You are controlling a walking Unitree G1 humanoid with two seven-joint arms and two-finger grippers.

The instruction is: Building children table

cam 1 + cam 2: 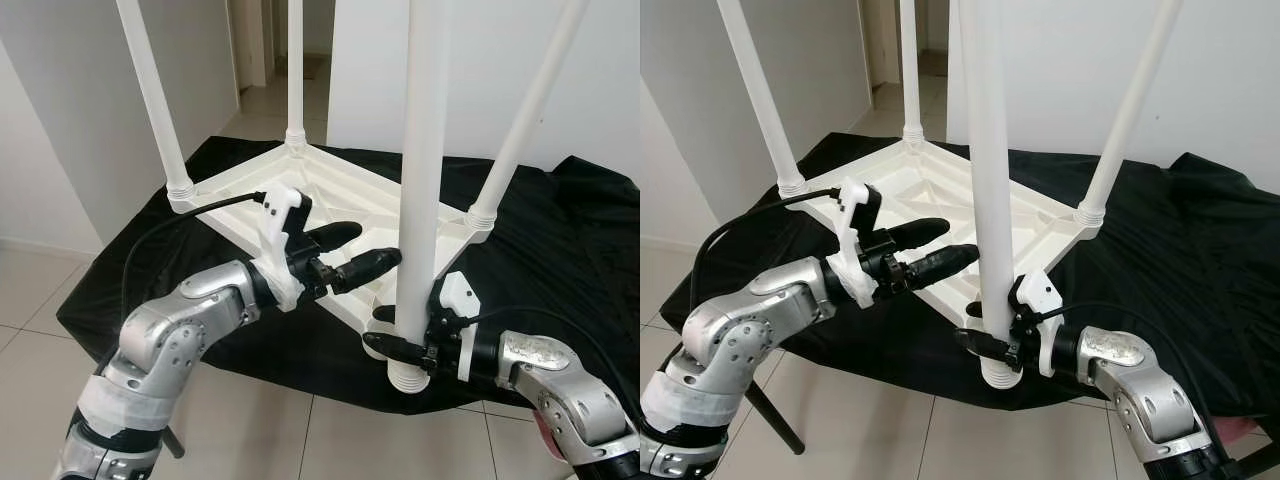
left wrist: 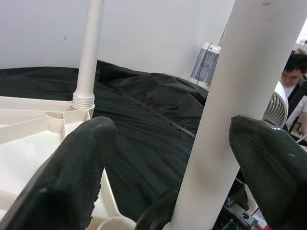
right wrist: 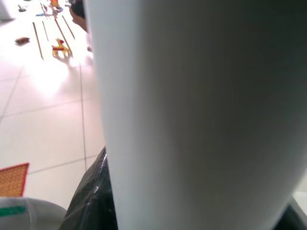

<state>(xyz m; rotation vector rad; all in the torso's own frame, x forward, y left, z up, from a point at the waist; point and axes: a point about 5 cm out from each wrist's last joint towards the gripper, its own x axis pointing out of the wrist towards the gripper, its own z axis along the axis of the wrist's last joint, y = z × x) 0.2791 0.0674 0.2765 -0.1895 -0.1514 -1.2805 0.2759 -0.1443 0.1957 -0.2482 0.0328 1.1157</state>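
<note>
White plastic tabletop point(image 1: 330, 195) lies inverted on black cloth-covered table point(image 1: 560, 240). Three white plastic legs stand up from its corners: far-left leg point(image 1: 155, 100), far-centre leg point(image 1: 295, 70), right leg point(image 1: 525, 120). Fourth, nearest leg point(image 1: 420, 170) is held in the air at front corner, not yet fitted.

Left gripper point(image 1: 350, 250) left of nearest leg, over tabletop's underside, fingers spread, tips pointing at leg. Right gripper point(image 1: 400, 345) at base of nearest leg, fingers clasped on it just above threaded collar point(image 1: 408, 376). Tiled floor point(image 1: 30, 290) below and left of table. Doorway point(image 1: 265, 45) behind.
</note>
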